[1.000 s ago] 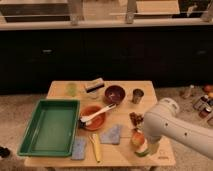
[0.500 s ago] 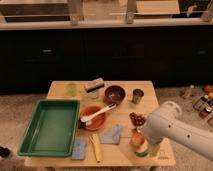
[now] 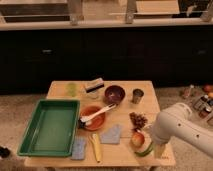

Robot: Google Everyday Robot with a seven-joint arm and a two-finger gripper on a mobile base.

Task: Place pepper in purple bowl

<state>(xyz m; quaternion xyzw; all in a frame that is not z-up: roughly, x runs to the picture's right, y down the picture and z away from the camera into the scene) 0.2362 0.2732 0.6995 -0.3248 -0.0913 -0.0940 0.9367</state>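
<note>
Wooden table (image 3: 60,90) seen from its front side; all positions are referenced to the purple bowl (image 3: 114,93), which sits upright toward the back of the table, slightly right of centre, with a dark interior. The pepper (image 3: 145,150) lies outside the bowl, well apart from it, at the near right corner of the table, forward and to the right of the bowl. A round red-orange fruit (image 3: 136,138) is just beside the pepper on the bowl side, a small gap away from it. The gripper (image 3: 159,150) is low at the same corner, at the end of the white arm (image 3: 177,127), just right of the pepper; it is not clamped on anything, but whether it is apart or together cannot be told. A small metal cup (image 3: 137,95) stands just right of the bowl. A brown cluster (image 3: 138,120) lies between the bowl and the fruit. An orange bowl (image 3: 90,121) with a white utensil (image 3: 100,113) sits just forward-left of the purple bowl. A green tray (image 3: 50,125) lies far left. A yellow stick utensil (image 3: 96,147) and a grey-blue cloth (image 3: 111,134) lie forward of the bowl, near the front edge.
</note>
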